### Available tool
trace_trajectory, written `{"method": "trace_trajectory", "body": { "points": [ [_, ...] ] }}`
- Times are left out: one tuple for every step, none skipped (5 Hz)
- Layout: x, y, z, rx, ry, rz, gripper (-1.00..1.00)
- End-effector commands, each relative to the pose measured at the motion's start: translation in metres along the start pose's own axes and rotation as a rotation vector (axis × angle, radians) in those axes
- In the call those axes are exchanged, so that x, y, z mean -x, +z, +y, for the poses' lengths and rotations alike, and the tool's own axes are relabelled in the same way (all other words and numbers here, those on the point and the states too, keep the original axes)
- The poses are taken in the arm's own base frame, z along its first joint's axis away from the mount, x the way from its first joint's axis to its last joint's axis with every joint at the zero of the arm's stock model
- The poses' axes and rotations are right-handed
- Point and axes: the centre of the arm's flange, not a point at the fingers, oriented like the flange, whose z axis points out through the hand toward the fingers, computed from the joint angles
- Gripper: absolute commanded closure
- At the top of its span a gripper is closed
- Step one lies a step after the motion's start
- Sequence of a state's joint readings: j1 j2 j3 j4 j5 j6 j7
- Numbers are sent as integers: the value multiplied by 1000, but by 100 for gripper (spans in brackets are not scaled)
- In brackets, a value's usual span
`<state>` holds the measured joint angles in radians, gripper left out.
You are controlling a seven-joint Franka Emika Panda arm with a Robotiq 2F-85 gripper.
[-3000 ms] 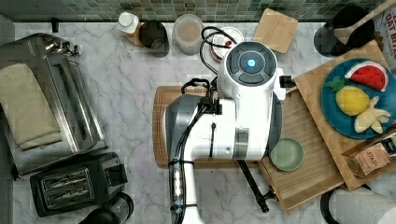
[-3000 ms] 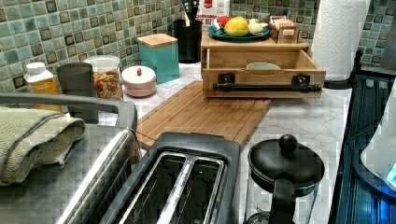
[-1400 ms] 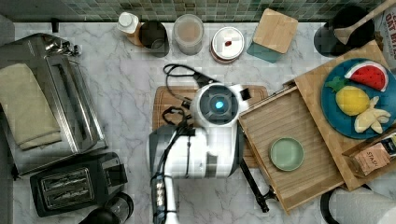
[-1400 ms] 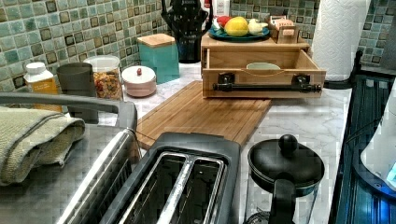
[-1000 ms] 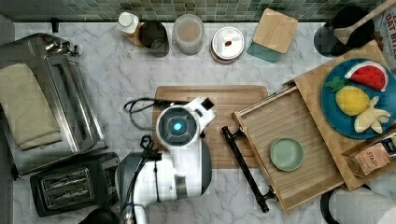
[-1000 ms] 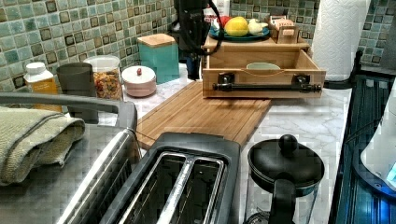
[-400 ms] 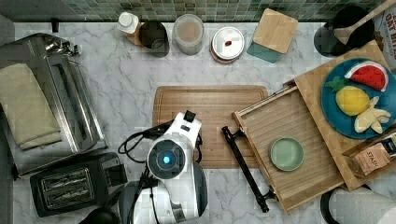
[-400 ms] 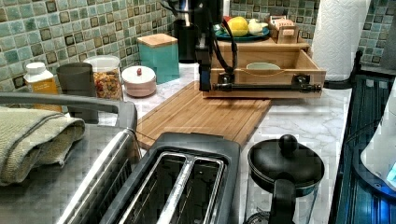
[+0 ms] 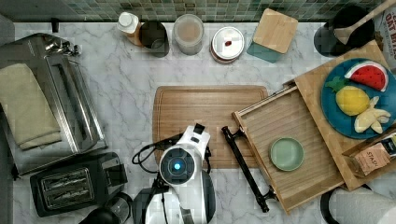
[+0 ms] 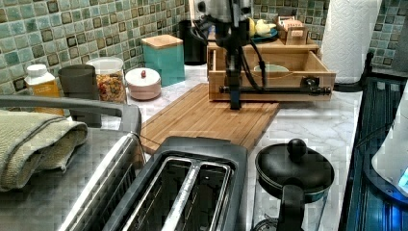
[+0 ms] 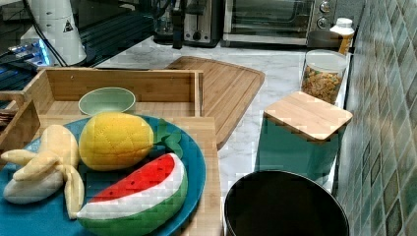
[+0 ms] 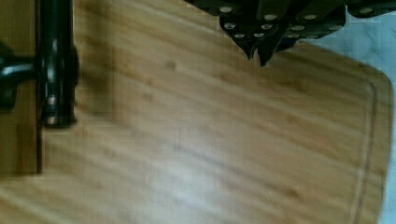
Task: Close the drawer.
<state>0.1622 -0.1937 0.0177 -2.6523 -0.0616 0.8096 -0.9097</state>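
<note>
The gripper [image 12: 259,53], fingers pressed together, hangs over the cutting board [image 9: 196,112], near the black bar handle [image 9: 245,163] of the open drawer [image 9: 299,182] holding a green bowl [image 9: 286,153].

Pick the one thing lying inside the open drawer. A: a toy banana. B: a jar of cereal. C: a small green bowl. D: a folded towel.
C: the small green bowl sits alone on the grooved bottom of the drawer, which is pulled out from under the top panel.
</note>
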Motion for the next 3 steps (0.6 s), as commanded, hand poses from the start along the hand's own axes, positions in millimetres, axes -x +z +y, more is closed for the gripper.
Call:
{"method": "trace_trajectory", "body": {
  "points": [
    [64,25,59,30,-31,12,100],
    [71,20,81,28,-63,8,100],
    [72,14,101,24,-89,33,100]
  ]
}}
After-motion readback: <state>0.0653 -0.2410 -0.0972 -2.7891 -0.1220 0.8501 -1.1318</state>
